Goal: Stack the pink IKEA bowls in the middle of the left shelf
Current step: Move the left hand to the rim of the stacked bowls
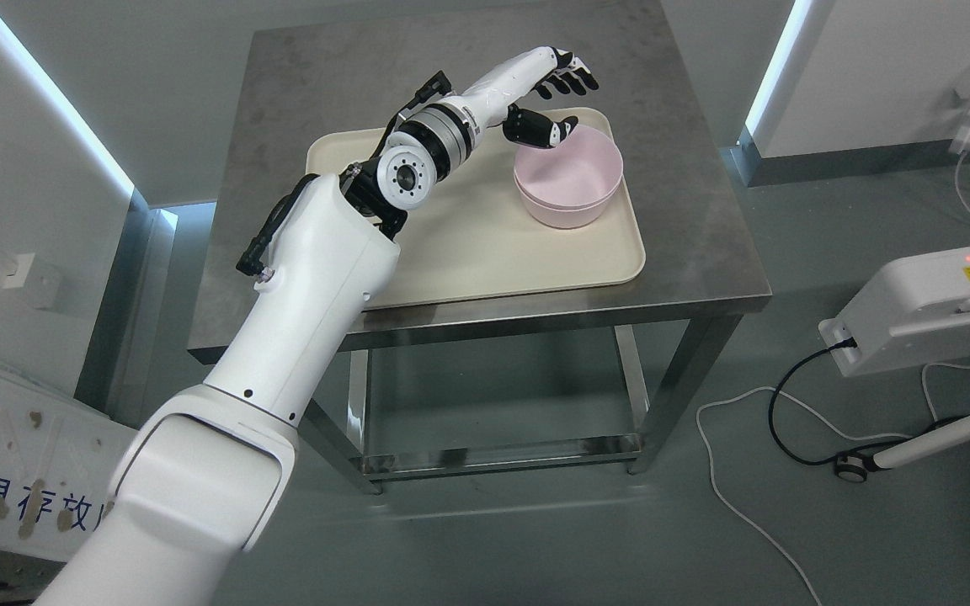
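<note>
Two pink bowls (569, 181), nested one inside the other, upright, on the beige tray (485, 252) near its far right corner; only the rim line of the lower bowl visible beneath the upper one, the inside of the upper bowl bare and pink, nothing in it. Far left part of the rim partly covered by the thumb of the left hand (554, 101), so contact there hard to judge: thumb over or just at the rim, cannot tell whether touching. Black-tipped fingers (573, 80) spread and relaxed beyond the far rim of the stack, clasping nothing. White left arm (300, 286) stretching from the lower left of the view across the tray's near left corner, hiding that corner and part of the table's near left edge. Tray otherwise lying flat toward the middle of the steel table (704, 252), its right edge near the table's right edge. Lower frame of the table seen through the gap under the top. On the floor to the right, a white device (931, 303) with a red light and yellow label, cut off by the view's right edge, print too small to read, and white and black cables (780, 404) trailing beside it. At the lower left, a panel with blue characters (13, 497), cut off.
</note>
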